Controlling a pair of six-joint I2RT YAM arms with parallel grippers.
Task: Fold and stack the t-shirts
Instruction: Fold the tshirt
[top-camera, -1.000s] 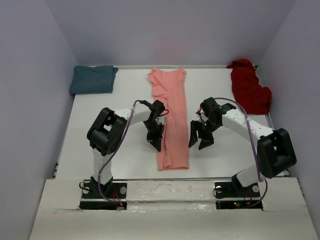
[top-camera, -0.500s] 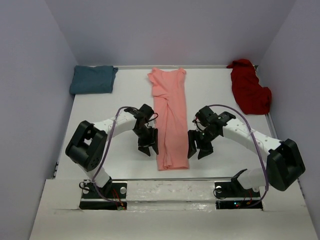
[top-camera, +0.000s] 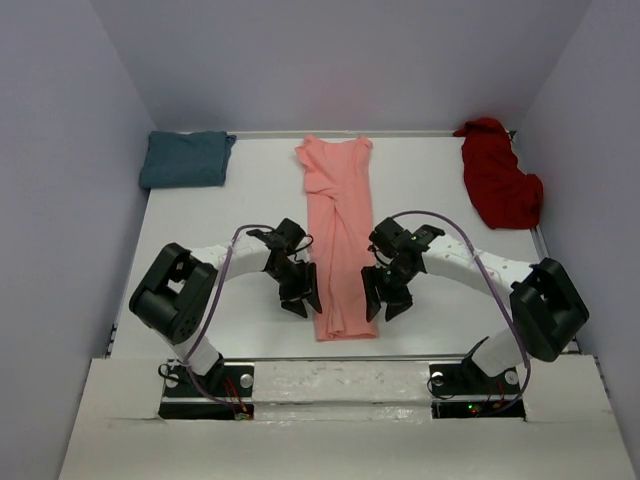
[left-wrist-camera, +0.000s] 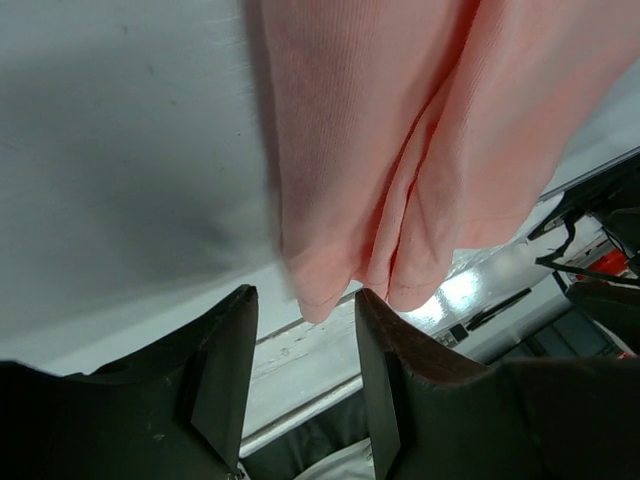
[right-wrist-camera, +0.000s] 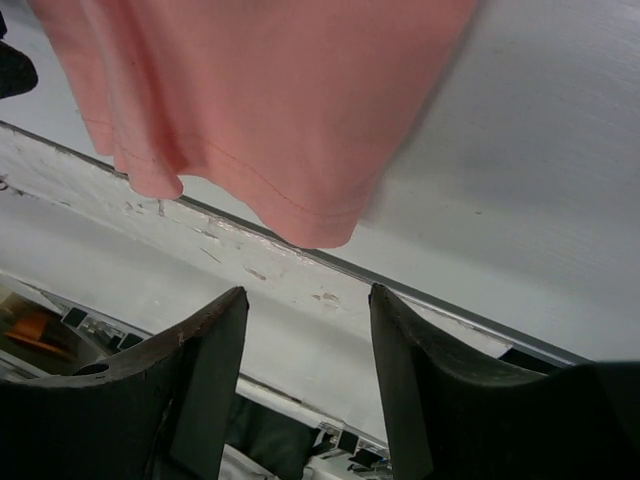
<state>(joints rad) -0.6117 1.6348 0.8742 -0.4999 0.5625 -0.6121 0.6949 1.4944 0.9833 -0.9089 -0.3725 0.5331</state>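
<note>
1. Both arms have drawn in toward the near end of the salmon-pink cotton t-shirt (top-camera: 338, 235) over the last second. The white left arm (top-camera: 235, 262) has shifted slightly toward the near edge, and the white right arm (top-camera: 465, 262) has slid leftward, closer to the cloth.
2. The salmon-pink t-shirt lies in the middle of the white desk (top-camera: 250, 190). It is folded lengthwise into a long narrow strip running from the far edge almost to the near edge.
3. In the overhead view, the left jaws sit just beside the strip's left edge, close to its near end. The right jaws sit just beside its right edge, directly across. Whether either touches the cloth cannot be told from above.
4. In the left wrist view, the two dark fingers (left-wrist-camera: 225, 350) stand partly apart with nothing between them. The near hem of the pink shirt (left-wrist-camera: 380, 150), showing several stacked folds, lies just ahead of the gap.
5. In the right wrist view, the dark fingers (right-wrist-camera: 200, 370) are likewise parted and hold nothing. A corner of the pink hem (right-wrist-camera: 270, 110) lies just ahead of them, above the desk's near edge.
6. A teal blue-green t-shirt (top-camera: 185, 158) rests folded in the far left corner of the desk.
7. A dark red t-shirt (top-camera: 497, 185) lies crumpled at the far right, well apart from both arms.
</note>
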